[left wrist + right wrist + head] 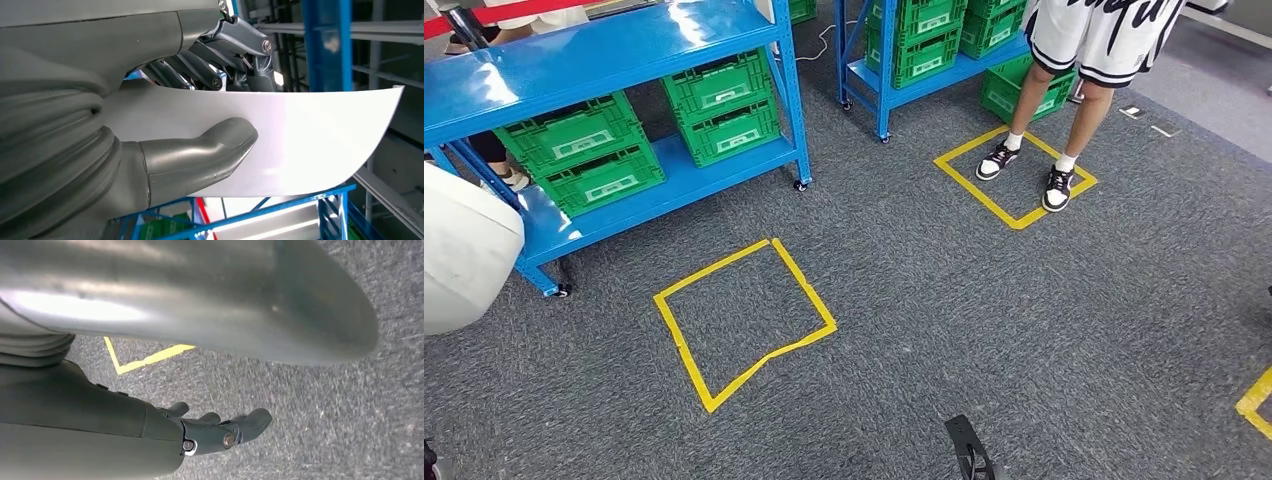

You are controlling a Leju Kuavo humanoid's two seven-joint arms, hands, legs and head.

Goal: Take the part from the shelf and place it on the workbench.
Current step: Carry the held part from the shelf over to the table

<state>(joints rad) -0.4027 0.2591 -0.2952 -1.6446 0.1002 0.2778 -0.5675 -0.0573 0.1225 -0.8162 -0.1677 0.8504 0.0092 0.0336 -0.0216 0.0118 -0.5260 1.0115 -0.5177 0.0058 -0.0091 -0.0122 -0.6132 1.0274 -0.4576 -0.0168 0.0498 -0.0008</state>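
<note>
The part (310, 145) is a thin, curved white sheet. My left hand (150, 150) grips it, thumb (215, 145) pressed on the near face and dark fingers (200, 70) behind the sheet. In the head view the white part (464, 250) bulges in at the left edge, beside the blue shelf (604, 60). My right hand (150, 435) hangs over the grey carpet with its fingers (230, 430) loosely apart and nothing in them.
Green crates (724, 105) fill the blue shelf's lower level. A second blue shelf (894, 80) with crates stands behind. A person (1064, 120) stands in a yellow tape square. Another yellow square (744, 320) marks the carpet ahead, and tape (1256, 400) shows at the right edge.
</note>
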